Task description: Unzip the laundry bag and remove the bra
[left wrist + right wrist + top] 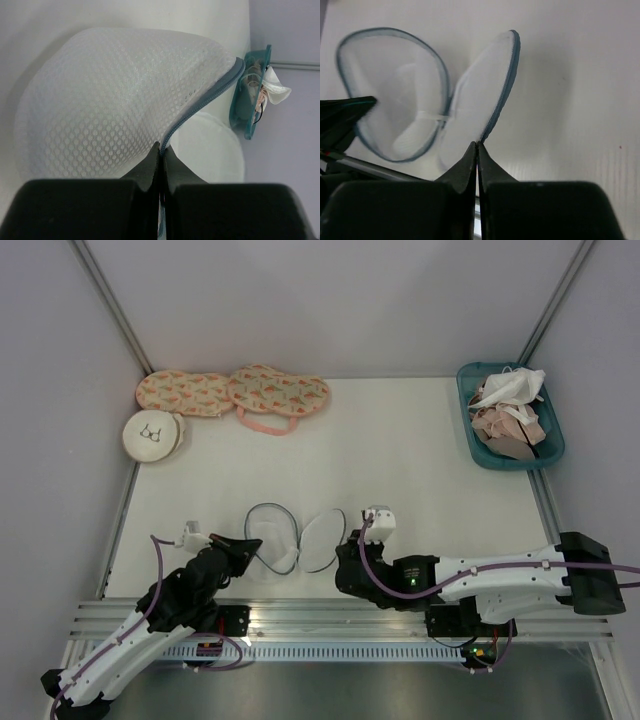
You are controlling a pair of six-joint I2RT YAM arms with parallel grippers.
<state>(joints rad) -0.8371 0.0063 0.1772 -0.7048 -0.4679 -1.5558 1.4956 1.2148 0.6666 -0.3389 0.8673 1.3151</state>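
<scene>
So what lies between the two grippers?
Only the laundry bag, unzipped, its two halves spread open: the left gripper pinches one rim, the right gripper the other. Top view shows it.

I see bare table (pixel 400 460) mid-way; the laundry bag (pixel 275 530) blocks the near edge, pink cases (pixel 270 392) and cream pouch (pixel 153 434) the far left corner, teal basket (pixel 515 464) the far right.

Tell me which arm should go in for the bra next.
Right, probably. The left gripper is pinched on the rim of the laundry bag, anchoring the half that holds the bra. The right gripper only pinches the opened flap, so it could let go and reach in.
</scene>
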